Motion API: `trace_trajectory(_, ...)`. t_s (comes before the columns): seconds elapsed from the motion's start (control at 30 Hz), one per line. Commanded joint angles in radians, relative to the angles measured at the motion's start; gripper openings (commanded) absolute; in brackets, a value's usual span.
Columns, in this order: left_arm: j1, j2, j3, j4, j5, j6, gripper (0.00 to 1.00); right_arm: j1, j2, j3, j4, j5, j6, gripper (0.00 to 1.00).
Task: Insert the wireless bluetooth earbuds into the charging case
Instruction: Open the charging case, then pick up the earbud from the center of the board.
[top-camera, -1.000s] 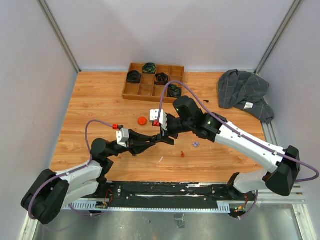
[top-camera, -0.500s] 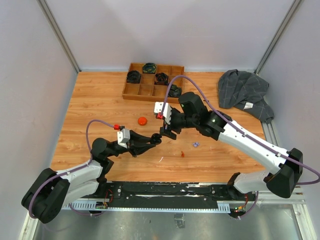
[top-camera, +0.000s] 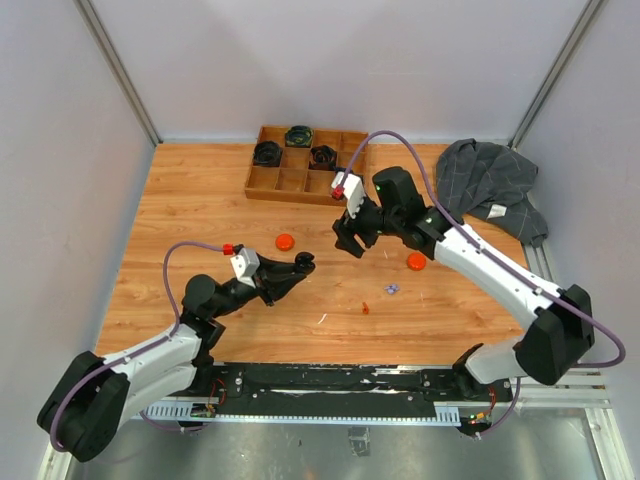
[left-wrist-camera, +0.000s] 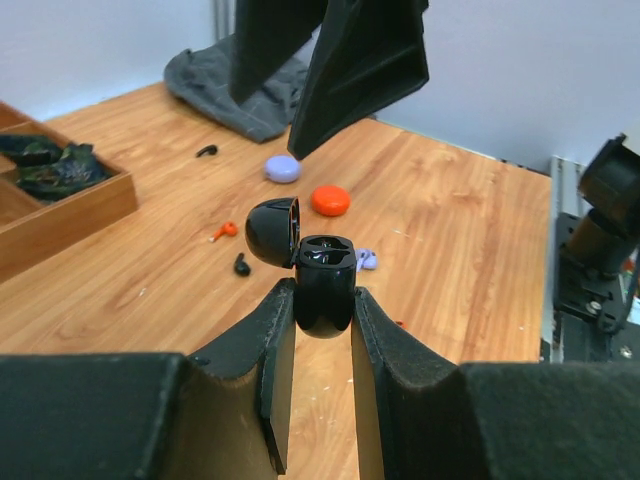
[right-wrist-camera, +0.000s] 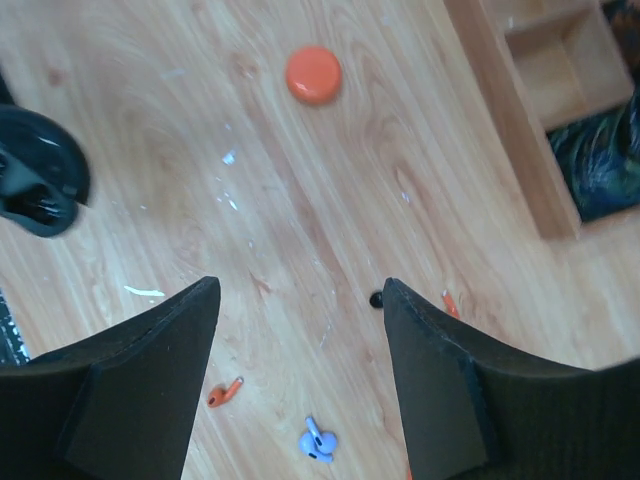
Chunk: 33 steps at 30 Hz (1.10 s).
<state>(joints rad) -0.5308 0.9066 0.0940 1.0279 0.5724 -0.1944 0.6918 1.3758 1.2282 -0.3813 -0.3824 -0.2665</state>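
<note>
Clamping one open black charging case (left-wrist-camera: 325, 275) in my left pincer (left-wrist-camera: 322, 297), I hold my right pincer (right-wrist-camera: 300, 287) wide over the bench (right-wrist-camera: 330, 170), where five earbuds (right-wrist-camera: 225, 392) lie: two orange, two black, one lavender.

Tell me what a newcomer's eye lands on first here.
The left tool grips a black charging case, lid flipped open, held over the middle of the wooden table. The right tool hangs open beyond it, near the compartment tray at the far edge. Tiny orange, lavender and black earbuds lie scattered near two orange pucks, with a grey cloth crumpled far right.
</note>
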Motion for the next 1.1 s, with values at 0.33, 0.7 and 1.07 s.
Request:
trace_trajectory(0.33, 0.008, 0.048, 0.044, -0.122, -0.208, 0.006, 0.0, -0.182, 0.339, 0.004, 0.032, -0.043, 0.09, 0.6)
trace_trajectory(0.7, 0.009, 0.057, 0.069, -0.204, -0.272, 0.032, 0.0, -0.196, 0.554, 0.113, -0.021, 0.001, 0.064, 0.59)
trace_trajectory(1.07, 0.009, 0.045, 0.076, -0.221, -0.261, 0.032, 0.0, -0.192, 0.536, 0.047, -0.089, 0.014, 0.118, 0.54)
